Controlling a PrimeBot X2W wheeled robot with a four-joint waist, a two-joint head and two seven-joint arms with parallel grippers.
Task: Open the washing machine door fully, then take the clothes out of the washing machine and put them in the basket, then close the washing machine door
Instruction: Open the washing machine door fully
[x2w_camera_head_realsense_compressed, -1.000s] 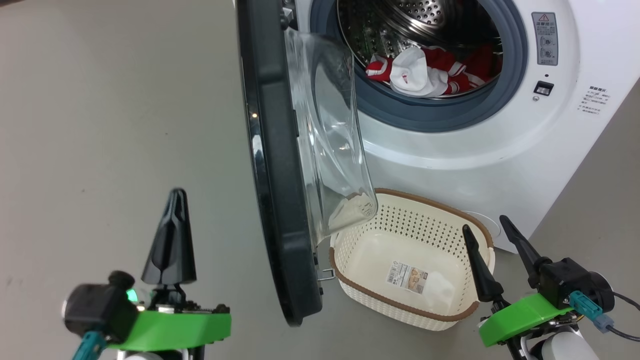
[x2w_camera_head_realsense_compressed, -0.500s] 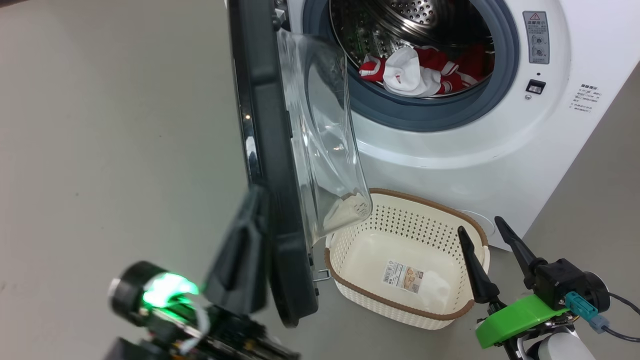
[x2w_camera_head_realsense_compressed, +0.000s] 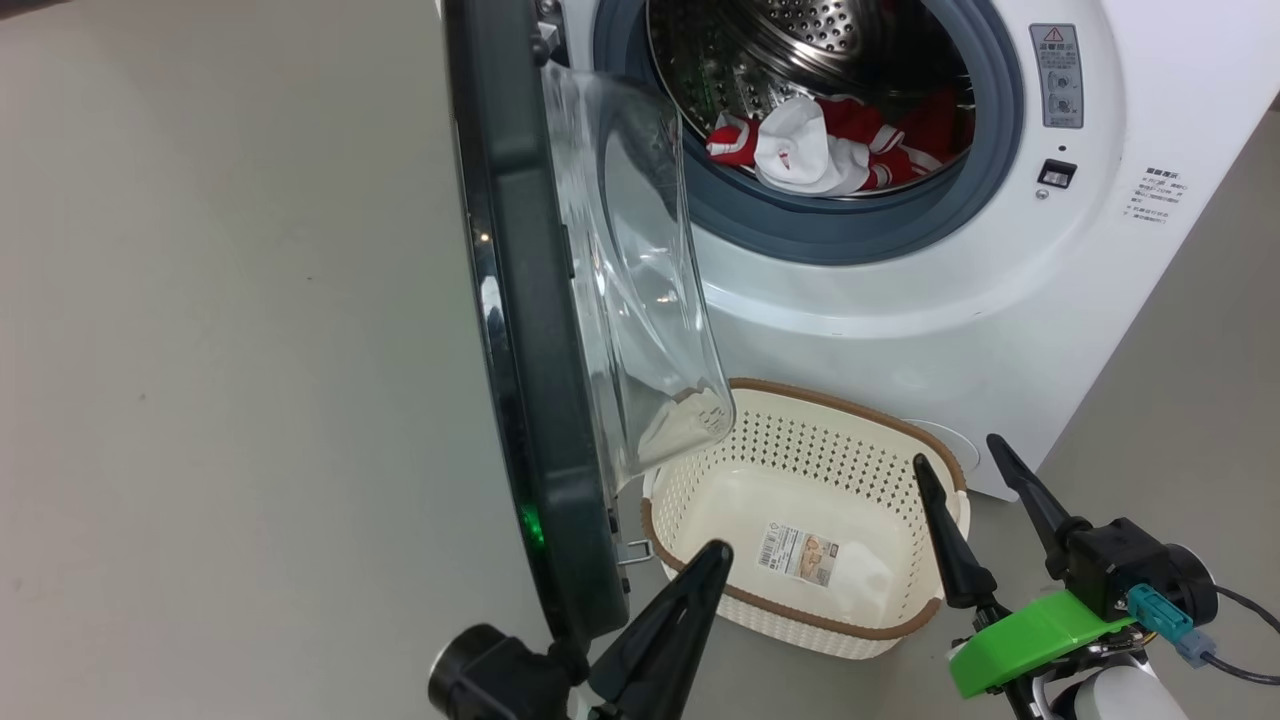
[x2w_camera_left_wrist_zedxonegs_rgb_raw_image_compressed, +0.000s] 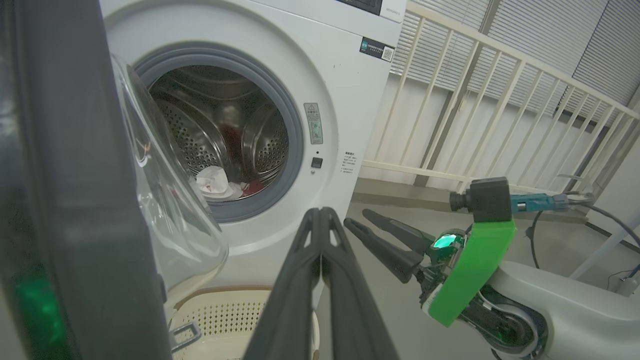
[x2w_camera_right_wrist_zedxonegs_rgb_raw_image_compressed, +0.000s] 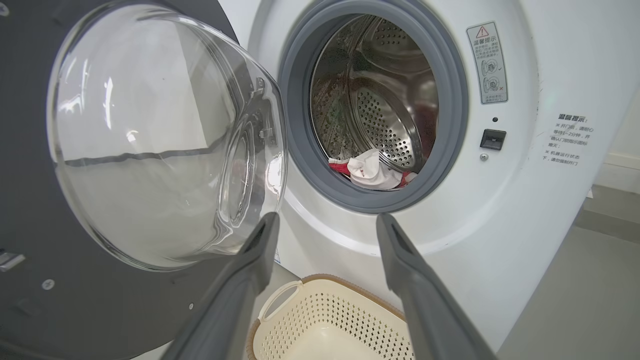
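Grey floor (x2w_camera_head_realsense_compressed: 200, 350) lies under the washing machine (x2w_camera_head_realsense_compressed: 900, 320), door (x2w_camera_head_realsense_compressed: 520, 350) swung open. Low inside its drum (x2w_camera_head_realsense_compressed: 760, 50) lie the clothes (x2w_camera_head_realsense_compressed: 835, 145): soft, light, probably best pinched at the raised white fold (x2w_camera_head_realsense_compressed: 785, 152). Left end effector (x2w_camera_head_realsense_compressed: 715, 560) is pressed together, right end effector (x2w_camera_head_realsense_compressed: 957, 452) spread.

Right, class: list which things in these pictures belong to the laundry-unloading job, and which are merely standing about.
Belong to the job: washing machine, washing machine door, clothes in the drum, basket.

Just there: white railing, window blinds, grey floor.
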